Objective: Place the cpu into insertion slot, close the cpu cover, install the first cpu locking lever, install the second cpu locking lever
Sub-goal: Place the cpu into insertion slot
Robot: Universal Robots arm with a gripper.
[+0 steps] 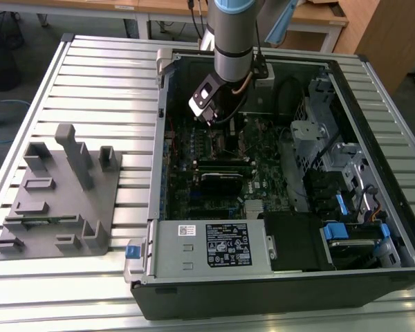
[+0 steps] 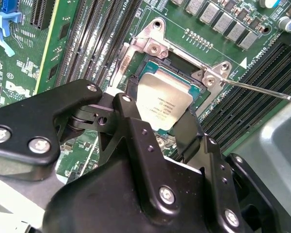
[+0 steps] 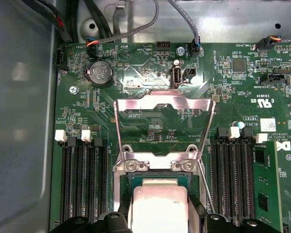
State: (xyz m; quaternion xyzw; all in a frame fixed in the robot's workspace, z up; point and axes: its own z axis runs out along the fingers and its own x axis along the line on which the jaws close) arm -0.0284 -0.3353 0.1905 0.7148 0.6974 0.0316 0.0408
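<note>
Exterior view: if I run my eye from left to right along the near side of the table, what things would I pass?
Grey plastic stand → small blue clip → silver box with a label → black block → blue handle.

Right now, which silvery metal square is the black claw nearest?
The solid pale-silver square chip; the silver frame plate with a cut-out lies flipped open, farther off.
</note>
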